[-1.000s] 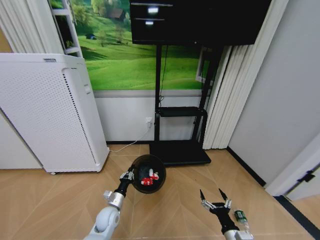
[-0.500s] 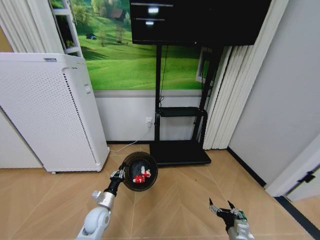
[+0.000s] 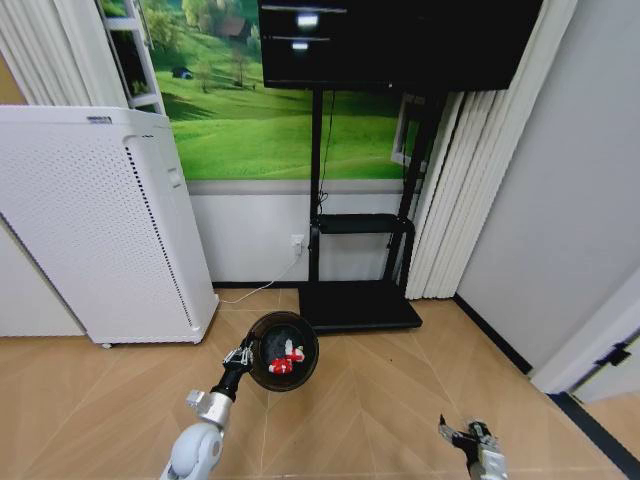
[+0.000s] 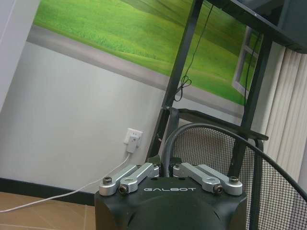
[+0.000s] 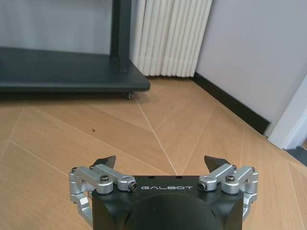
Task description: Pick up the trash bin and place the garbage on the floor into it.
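Observation:
The trash bin (image 3: 283, 350), a round black wire-mesh basket, is held over the floor (image 3: 120, 400) with its mouth tipped towards my head camera. Two red-and-white crumpled pieces of garbage (image 3: 283, 361) lie inside it. My left gripper (image 3: 244, 355) is shut on the bin's near rim. The left wrist view shows that gripper (image 4: 165, 168) pinching the rim, with the mesh wall (image 4: 211, 153) beyond. My right gripper (image 3: 466, 432) hangs low over the floor near a green-labelled bottle at the lower right. In its wrist view the right gripper (image 5: 159, 163) is open, with nothing between its fingers.
A tall white perforated appliance (image 3: 100, 220) stands at the left. The black TV stand's base (image 3: 360, 305) lies just beyond the bin, and a white cable (image 3: 250, 292) runs to a wall socket. White curtains (image 3: 450, 200) and a dark baseboard (image 3: 495, 335) bound the right side.
The left arm has carried the bin a little to the left. The right gripper has dropped towards the bottom edge of the head view.

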